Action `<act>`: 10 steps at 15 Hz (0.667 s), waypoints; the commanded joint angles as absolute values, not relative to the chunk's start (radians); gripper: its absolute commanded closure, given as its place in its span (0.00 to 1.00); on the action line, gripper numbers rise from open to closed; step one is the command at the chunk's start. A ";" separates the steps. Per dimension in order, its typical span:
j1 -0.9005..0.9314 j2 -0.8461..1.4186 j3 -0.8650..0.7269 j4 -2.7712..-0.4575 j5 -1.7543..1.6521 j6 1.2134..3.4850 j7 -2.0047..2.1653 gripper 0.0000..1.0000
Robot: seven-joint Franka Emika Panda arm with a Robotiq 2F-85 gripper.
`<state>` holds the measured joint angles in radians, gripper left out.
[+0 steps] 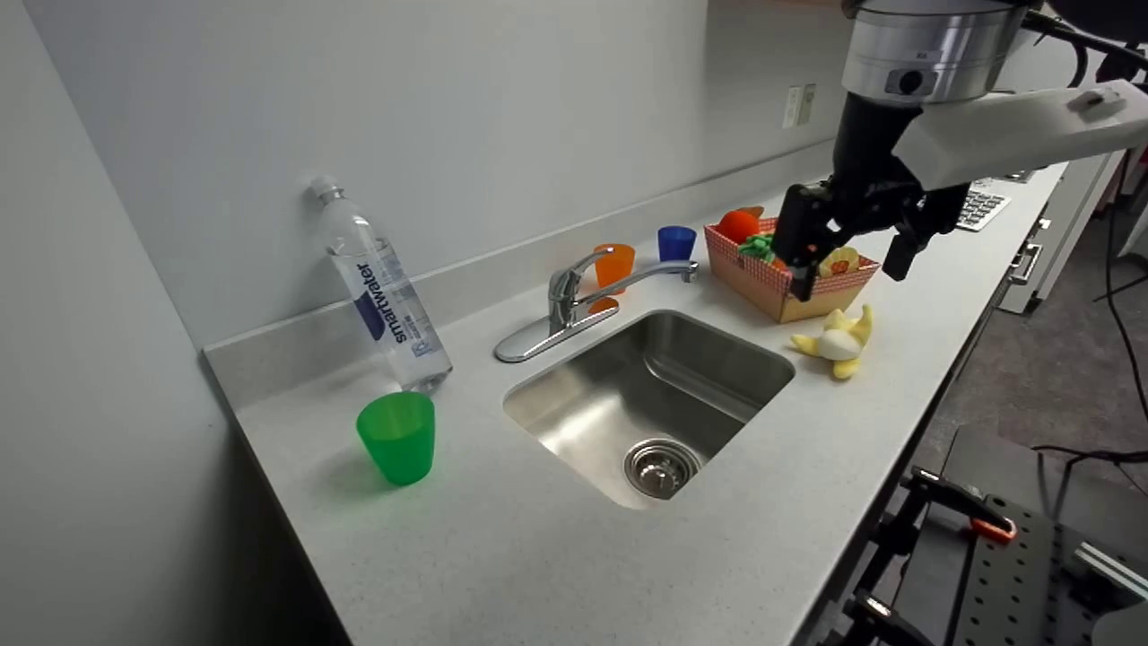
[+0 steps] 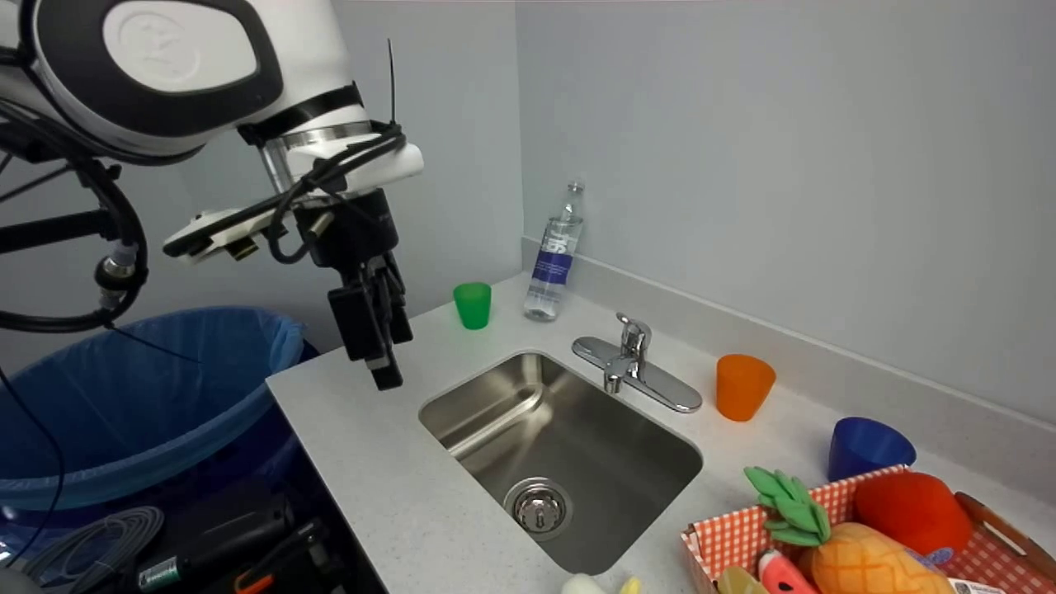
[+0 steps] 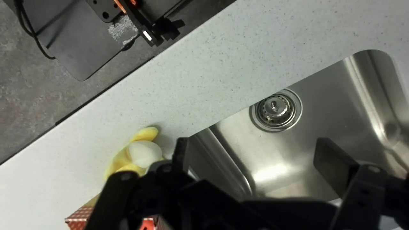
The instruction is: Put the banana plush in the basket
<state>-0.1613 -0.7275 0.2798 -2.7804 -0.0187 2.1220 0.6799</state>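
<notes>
The claw [image 3: 255,156] hangs above the worktop [image 1: 538,556], its two fingers [image 3: 334,166] spread wide, and the wrist view stares right between them into the one steel sink [image 3: 310,127] with its one drain strainer [image 3: 275,108]! Over at that view's left, partly masked by the claw, one banana plush [image 3: 145,153], lying on the worktop between sink and basket [image 1: 749,289], just beside the basket and outside it. The whole toy [image 1: 840,343] shows in an exterior view; in an exterior view just the tips [image 2: 631,585] poke up at the bottom edge.

One basket, red-checked inside, and an exterior view picks out one pineapple plush [image 2: 874,561], one round red toy [image 2: 912,511], one red wedge [image 2: 784,573], with more partly hidden. Cups, and it's three: green cup [image 1: 401,440], orange cup [image 1: 615,269], blue cup [image 2: 870,448], all upright in both exterior views. One chrome faucet [image 1: 560,305] behind the sink. One bottle [image 1: 381,292], tilted toward the wall [image 1: 448,135], and there's the name, big in an exterior view: "smartwater"! Farthest out, an exterior view has two wall plates [image 1: 792,106]; in an exterior view, one blue-lined bin [image 2: 165,466] and a sticker [image 2: 158,573], print too small to read.
</notes>
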 commanded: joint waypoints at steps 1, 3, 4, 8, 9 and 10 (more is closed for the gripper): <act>-0.201 -0.668 0.214 -2.778 -0.055 2.191 0.697 0.00; -0.227 -0.639 0.177 -2.777 -0.059 2.237 0.700 0.00; -0.241 -0.627 0.163 -2.777 -0.061 2.260 0.704 0.00; -0.308 -0.566 0.114 -2.776 -0.066 2.342 0.726 0.00; -0.322 -0.552 0.104 -2.776 -0.068 2.357 0.730 0.00; -0.340 -0.535 0.094 -2.775 -0.073 2.373 0.735 0.00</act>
<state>-0.2996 -0.5856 0.1185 -2.7773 -0.0353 2.3118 0.6889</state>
